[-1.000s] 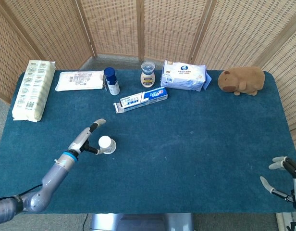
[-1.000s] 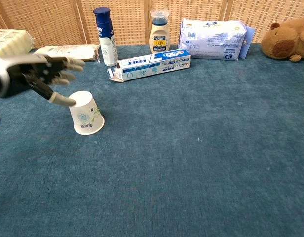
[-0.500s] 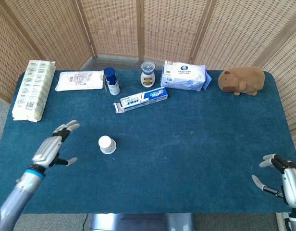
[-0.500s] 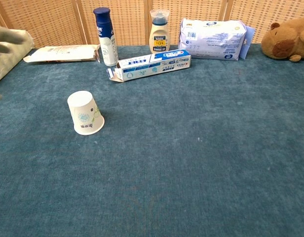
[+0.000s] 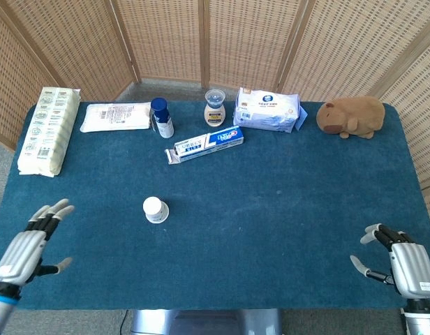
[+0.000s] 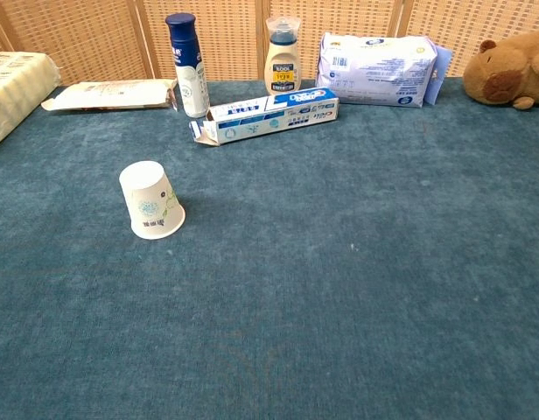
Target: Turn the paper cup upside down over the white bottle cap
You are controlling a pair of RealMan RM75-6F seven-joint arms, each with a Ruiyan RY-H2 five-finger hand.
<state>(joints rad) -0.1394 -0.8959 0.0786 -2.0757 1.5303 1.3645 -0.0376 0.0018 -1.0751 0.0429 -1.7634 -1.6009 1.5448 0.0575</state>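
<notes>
The white paper cup stands upside down on the blue cloth, left of the middle, its wide rim on the table. No white bottle cap shows in either view. My left hand hovers at the front left corner with fingers spread and nothing in it, well clear of the cup. Far from the cup, my right hand sits at the front right corner, fingers apart and empty. Neither hand appears in the chest view.
Along the back stand a blue-capped bottle, a small cream bottle, a toothpaste box, a wipes pack, a plush capybara and two white packs.
My left hand has let go of the cup and drawn back to the front left corner, leaving the chest view. The right hand has edged slightly inward. The cup stays put.
</notes>
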